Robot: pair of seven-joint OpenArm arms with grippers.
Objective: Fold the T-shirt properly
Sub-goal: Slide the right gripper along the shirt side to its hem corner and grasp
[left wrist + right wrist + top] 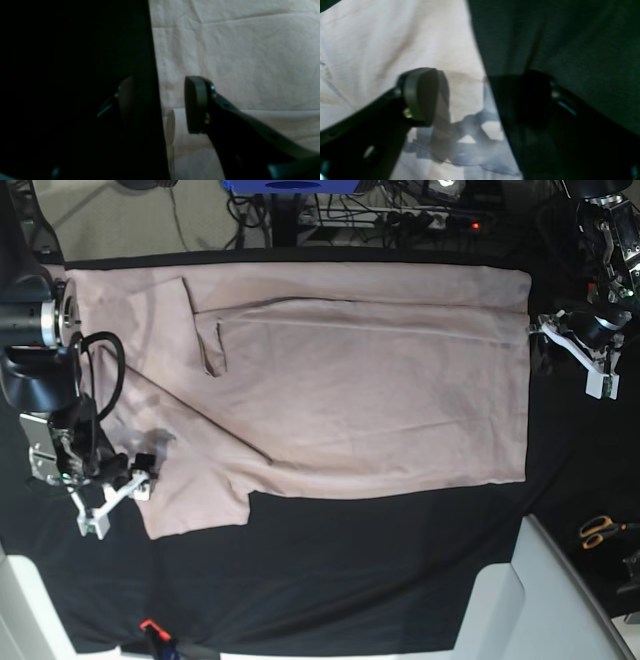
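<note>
Left wrist view: the left end effector (160,105) straddles the edge of the T-shirt (237,62), its jaws apart, one pad over the pink cloth and the other over the black table (75,75); nothing is held.

Right wrist view: the right end effector (482,97) stands wide open across the T-shirt's border, gripping nothing.

Base view: the T-shirt lies spread flat on the table, partly folded, with an end effector at each side edge. Orange-handled scissors (600,530) lie well apart.

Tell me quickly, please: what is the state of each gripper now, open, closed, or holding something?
Left gripper: open, jaws either side of the edge of the pale pink cotton T-shirt, not clamped.
Right gripper: open, astride the same shirt's edge, nothing held.
</note>
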